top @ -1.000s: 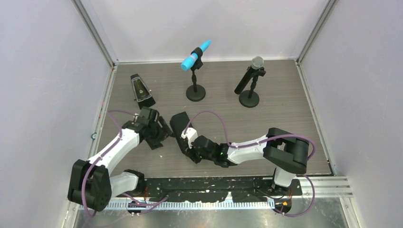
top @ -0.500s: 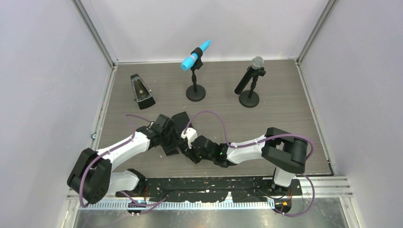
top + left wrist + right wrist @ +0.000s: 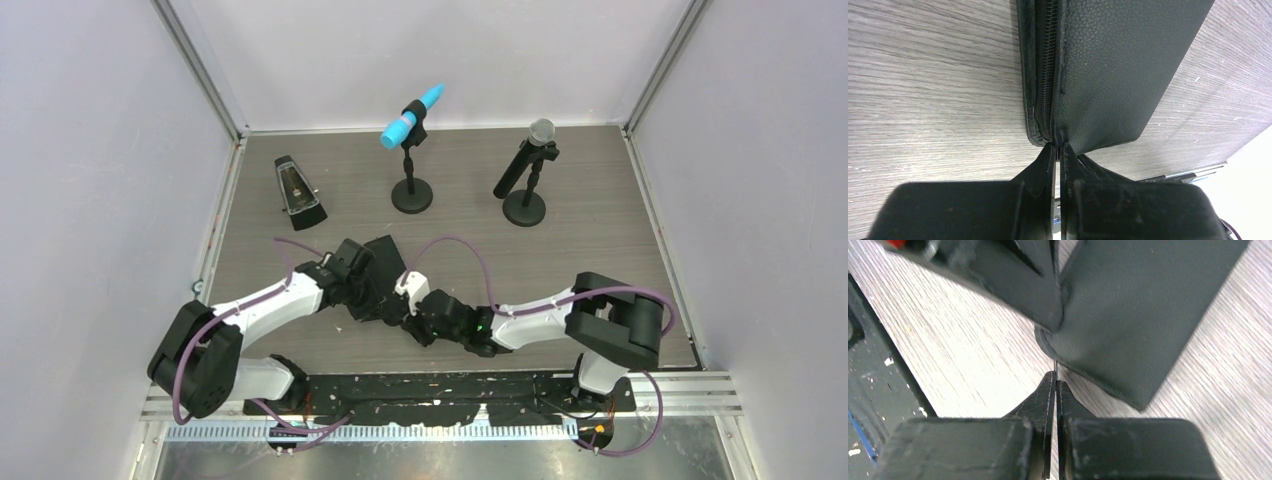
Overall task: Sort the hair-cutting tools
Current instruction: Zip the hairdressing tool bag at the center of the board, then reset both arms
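You're looking at a grey wood-grain table (image 3: 600, 250) boxed in by pale walls. A black metronome (image 3: 298, 192) sits at the upper left of the overhead view, with a blue microphone (image 3: 410, 117) and a black microphone (image 3: 527, 160) on stands along the far side.

You can't see any of the hair-cutting tools in any view. Whether they are inside the black zip case (image 3: 388, 250) cannot be told. From above, both wrists cover the near end of the case at mid-frame. In the left wrist view the case (image 3: 1108, 65) runs out past the top edge.

Your left gripper (image 3: 1056, 147) has its jaws pressed together, tips touching the case's near corner just where the zipper (image 3: 1048, 50) ends. Whether they pinch anything there is hard to make out. Your right gripper (image 3: 1055, 377) also has its jaws together, just beside the same corner. A thin dark sliver pokes out between its tips toward the case (image 3: 1148, 315), too small to identify.

The case's long axis runs from the grippers up the overhead frame, leaning slightly left. The visible stretch of zipper is closed.
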Robot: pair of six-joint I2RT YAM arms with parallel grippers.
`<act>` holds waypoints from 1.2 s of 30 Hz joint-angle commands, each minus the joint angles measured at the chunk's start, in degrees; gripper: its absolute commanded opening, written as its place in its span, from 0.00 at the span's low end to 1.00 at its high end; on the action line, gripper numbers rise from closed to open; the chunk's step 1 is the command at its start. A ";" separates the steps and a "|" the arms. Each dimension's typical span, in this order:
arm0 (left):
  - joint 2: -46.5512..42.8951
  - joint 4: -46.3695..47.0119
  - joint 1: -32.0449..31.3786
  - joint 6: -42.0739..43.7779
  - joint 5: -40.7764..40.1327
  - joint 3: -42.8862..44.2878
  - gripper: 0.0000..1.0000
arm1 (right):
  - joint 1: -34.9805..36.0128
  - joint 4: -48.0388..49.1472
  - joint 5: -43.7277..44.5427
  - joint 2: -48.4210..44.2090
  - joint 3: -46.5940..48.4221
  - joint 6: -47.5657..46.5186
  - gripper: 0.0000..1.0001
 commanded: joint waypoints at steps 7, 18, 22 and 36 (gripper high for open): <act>1.92 -5.34 1.09 10.26 -2.56 1.77 0.00 | -9.54 -9.00 8.93 -11.21 -9.64 1.83 0.05; -0.71 -7.59 0.47 18.99 -2.30 2.90 0.11 | -14.21 -5.59 7.23 -18.33 -10.88 2.00 0.25; -6.86 -11.44 0.47 20.84 -7.09 4.67 0.57 | -15.41 -11.36 14.27 -28.38 -12.57 0.90 0.57; -48.32 -25.57 0.65 36.39 -42.74 14.83 1.00 | -17.88 -40.52 49.55 -78.14 -6.11 -8.72 0.95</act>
